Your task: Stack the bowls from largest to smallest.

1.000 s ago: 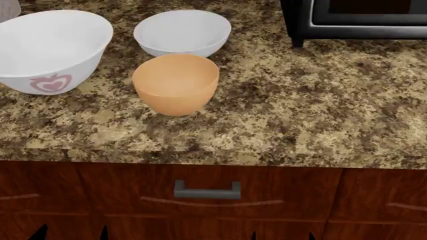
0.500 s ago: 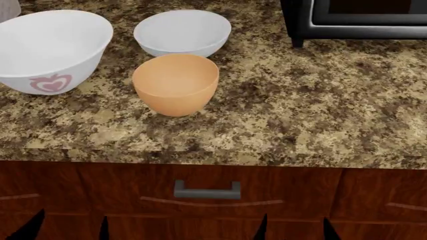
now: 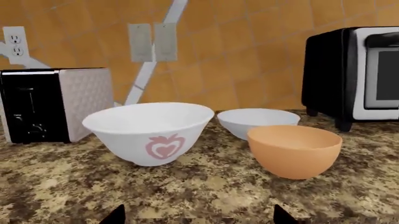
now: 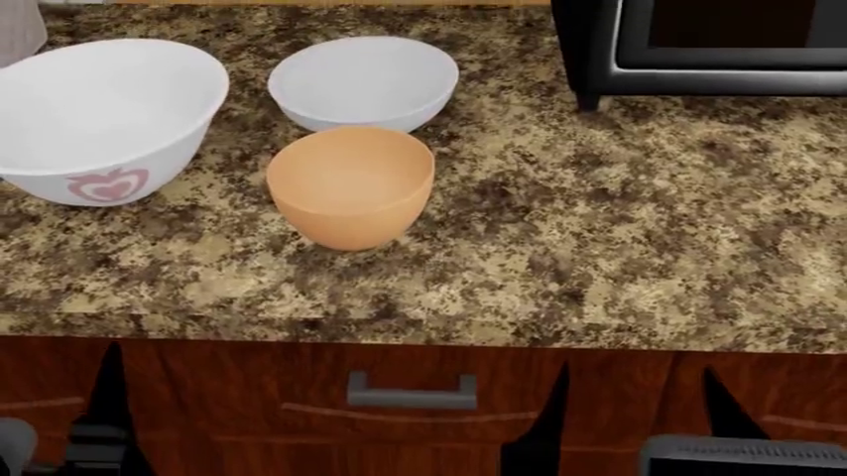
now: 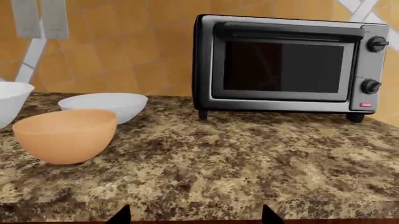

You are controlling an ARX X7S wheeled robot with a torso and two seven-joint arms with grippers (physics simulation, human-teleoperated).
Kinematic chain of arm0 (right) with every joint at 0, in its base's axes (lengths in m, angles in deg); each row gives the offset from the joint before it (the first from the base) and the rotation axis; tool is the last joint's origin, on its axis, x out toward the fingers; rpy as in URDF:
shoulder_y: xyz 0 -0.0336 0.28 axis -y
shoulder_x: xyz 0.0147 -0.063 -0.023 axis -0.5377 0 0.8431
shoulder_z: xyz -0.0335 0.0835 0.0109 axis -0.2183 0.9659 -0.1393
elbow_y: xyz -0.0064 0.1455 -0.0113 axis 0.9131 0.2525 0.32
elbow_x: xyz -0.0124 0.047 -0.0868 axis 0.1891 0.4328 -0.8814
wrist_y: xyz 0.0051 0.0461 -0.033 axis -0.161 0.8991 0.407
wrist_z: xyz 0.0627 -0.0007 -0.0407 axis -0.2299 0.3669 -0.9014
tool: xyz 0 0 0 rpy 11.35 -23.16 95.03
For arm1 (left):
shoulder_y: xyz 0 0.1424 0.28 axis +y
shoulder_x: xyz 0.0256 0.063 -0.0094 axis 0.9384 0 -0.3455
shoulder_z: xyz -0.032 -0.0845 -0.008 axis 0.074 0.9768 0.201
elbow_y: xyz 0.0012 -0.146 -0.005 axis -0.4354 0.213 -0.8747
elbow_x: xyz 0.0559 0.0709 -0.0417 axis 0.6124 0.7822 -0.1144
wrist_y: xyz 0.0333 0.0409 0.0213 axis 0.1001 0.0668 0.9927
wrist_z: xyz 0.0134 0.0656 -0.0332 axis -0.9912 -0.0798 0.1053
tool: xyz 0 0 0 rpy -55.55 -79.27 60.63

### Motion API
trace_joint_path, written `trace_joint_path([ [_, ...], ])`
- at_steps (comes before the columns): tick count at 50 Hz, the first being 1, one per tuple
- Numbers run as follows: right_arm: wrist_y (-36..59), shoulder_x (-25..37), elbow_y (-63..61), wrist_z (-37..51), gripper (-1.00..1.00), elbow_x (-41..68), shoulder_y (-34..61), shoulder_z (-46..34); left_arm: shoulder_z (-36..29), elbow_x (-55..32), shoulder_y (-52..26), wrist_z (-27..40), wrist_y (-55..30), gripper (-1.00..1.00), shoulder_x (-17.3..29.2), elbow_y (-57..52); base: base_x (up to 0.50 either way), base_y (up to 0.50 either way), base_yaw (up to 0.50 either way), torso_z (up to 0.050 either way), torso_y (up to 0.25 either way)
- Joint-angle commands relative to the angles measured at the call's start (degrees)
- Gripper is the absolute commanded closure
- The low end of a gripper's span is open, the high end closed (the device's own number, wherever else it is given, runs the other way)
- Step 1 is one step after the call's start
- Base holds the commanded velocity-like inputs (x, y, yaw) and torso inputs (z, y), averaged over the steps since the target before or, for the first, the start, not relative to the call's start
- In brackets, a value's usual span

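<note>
Left wrist view. 3 bowls stand apart on the speckled stone bench: the large white bowl with a pink heart mark, the plain white medium bowl behind, and the orange-tan small bowl in front of the medium one. A toaster sits against the tiled wall. Only 2 dark fingertips of the left hand show at the frame edge, set wide apart and holding nothing.

Head view. The large bowl lies at the bench's left, the medium bowl further back, the small bowl just in front of it; none is nested yet. The left hand and the right hand hang below the bench edge, before the wooden drawer; each appears spread and empty.

Right wrist view. The small bowl and medium bowl stand left of the oven; the right hand's tips sit wide.

Risks, as judged. The bowls look smooth, glazed and thin-rimmed, with rounded walls, so a pinch on a rim may slip or tip the bowl. The small bowl sits close to the medium one; reaching for the medium one could knock it. Rising hands might also strike the bench edge.
</note>
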Motion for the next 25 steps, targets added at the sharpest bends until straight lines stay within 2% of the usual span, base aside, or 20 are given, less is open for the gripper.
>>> trace_joint_path([
  [1,4.50,-0.02,-4.75,-1.23,-1.00,0.01,0.96,2.67,5.64,-3.31,-2.01,-0.61,-4.55,-1.00,-0.57,-3.48,0.00,0.00,0.00,0.050,0.000],
  [13,4.17,0.58,-4.82,-0.78,-1.00,0.48,0.88,3.62,7.56,-3.35,-2.95,0.53,-3.86,-1.00,1.22,-1.74,0.00,0.00,0.00,0.050,0.000],
  [16,4.72,0.19,-5.06,-0.79,-1.00,1.46,1.35,4.89,7.39,-3.47,-3.56,0.88,-4.70,-1.00,1.22,-1.72,0.00,0.00,0.00,0.050,0.000],
  [17,4.43,0.36,-4.91,-0.72,-1.00,1.24,1.15,4.65,8.17,-3.97,-4.30,1.49,-7.84,-1.00,1.31,-2.21,0.00,0.00,0.00,0.050,0.000],
  [20,2.04,0.82,-5.08,-0.78,-1.00,0.69,0.54,4.10,8.79,-4.74,-4.93,1.73,-9.43,-1.00,1.42,-3.22,0.00,0.00,0.00,0.004,0.000],
  [25,3.40,1.35,-5.85,-0.57,-1.00,1.37,1.53,5.83,10.22,-5.94,-6.16,2.31,-13.74,-1.00,2.23,-5.76,0.33,0.42,0.00,0.000,0.000],
])
